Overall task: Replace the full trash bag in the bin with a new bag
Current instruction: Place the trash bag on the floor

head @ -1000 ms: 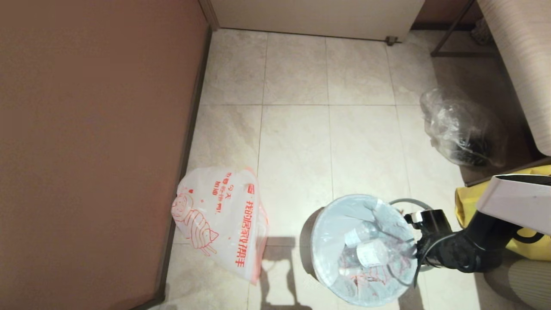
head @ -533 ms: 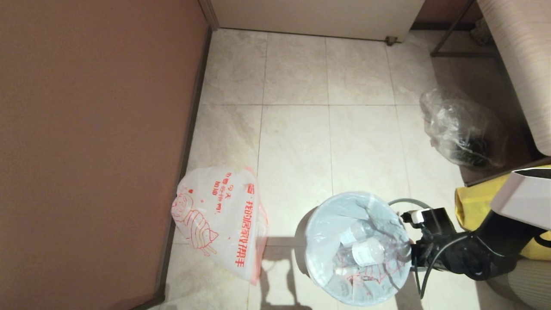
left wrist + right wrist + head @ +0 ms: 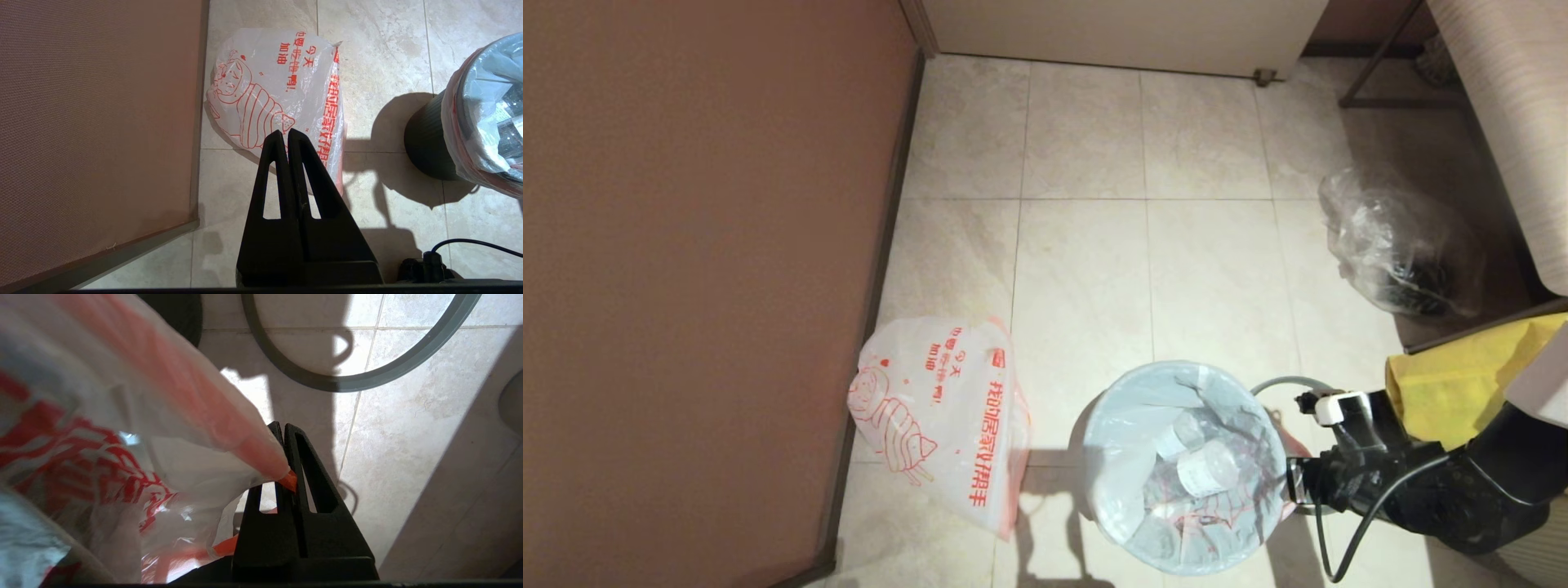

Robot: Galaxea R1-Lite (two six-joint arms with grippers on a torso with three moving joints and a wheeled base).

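Note:
The full trash bag (image 3: 1168, 425) lines the bin (image 3: 425, 143) near the front of the floor, with clear bottles lying inside it. My right gripper (image 3: 1292, 482) sits at the bin's right edge, shut on the red-edged handle of that bag (image 3: 122, 416); the right wrist view shows the plastic pinched at the gripper (image 3: 284, 428). The bin's grey ring (image 3: 1286, 381) lies off on the floor to its right. Flat on the tiles to the left lies the new bag (image 3: 939, 408). My left gripper (image 3: 284, 134) hangs shut and empty above the new bag (image 3: 282, 81).
A brown wall panel (image 3: 703, 286) runs along the left. At the right stand a clear bag with dark contents (image 3: 1401, 245) and a yellow bag (image 3: 1445, 400). A white door (image 3: 1119, 33) closes the far side. Open tiles lie between.
My right arm has drawn nearer and higher along the bin's right edge, holding the bag. The bag's mouth and the bin have shifted a little to the left.

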